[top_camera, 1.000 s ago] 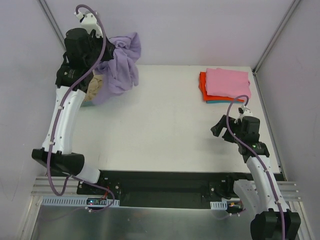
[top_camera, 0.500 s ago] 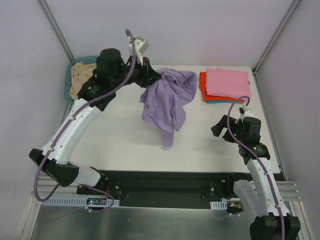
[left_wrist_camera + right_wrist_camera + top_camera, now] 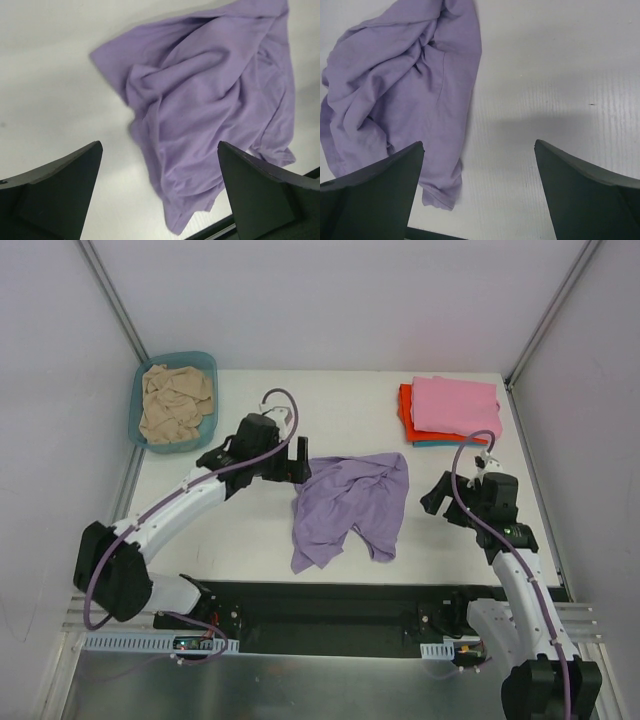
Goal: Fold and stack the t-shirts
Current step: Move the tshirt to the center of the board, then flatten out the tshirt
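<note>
Two grippers, both with jaws spread wide and gripping nothing: your left gripper sits at the upper-left edge of the lavender t-shirt, your right gripper just off its right side. That shirt lies crumpled and unfolded mid-way across the table. Your stack is far right, pink t-shirt over orange-red t-shirt over teal t-shirt; the beige t-shirt is bunched in the teal basin, far left.

Overhead view faces down; both close wrist views share the lavender t-shirt.
</note>
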`<state>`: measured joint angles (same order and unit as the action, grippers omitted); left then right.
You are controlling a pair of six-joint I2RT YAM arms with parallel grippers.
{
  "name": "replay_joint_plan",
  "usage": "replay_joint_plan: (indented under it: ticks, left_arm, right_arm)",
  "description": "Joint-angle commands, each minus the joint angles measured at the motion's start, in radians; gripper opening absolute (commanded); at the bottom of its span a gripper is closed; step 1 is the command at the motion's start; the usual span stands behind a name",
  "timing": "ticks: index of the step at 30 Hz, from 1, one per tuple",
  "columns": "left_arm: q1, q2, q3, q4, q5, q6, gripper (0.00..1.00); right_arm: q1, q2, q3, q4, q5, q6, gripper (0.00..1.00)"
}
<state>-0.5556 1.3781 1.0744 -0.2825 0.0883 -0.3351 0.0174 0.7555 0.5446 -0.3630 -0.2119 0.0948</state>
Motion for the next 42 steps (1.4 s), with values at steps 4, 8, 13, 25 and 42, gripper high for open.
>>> replay_joint_plan:
  ticks: [4, 8, 13, 25, 42]
  left_arm:
    - [0.016, -0.324, -0.289, -0.021, -0.261, -0.215, 0.99]
    - [0.086, -0.421, -0.389, -0.064, -0.374, -0.353, 0.99]
    - [0.335, -0.45, -0.491, -0.057, -0.196, -0.45, 0.99]
    - [0.402, -0.464, -0.559, -0.057, -0.243, -0.478, 0.99]
    - [0.41, -0.491, -0.573, -0.057, -0.237, -0.456, 0.99]
  right_arm:
    - [0.134, -0.021, 0.034, 0.05, -0.1, -0.061, 0.97]
    - [0.404, 0.056, 0.124, 0.012, 0.066, -0.089, 0.97]
    - [0.798, 0.305, 0.23, 0.067, 0.206, -0.057, 0.97]
    - [1.044, 1.03, 0.866, -0.077, 0.485, 0.123, 0.96]
    - [1.055, 1.325, 1.074, -0.148, 0.568, 0.227, 0.26]
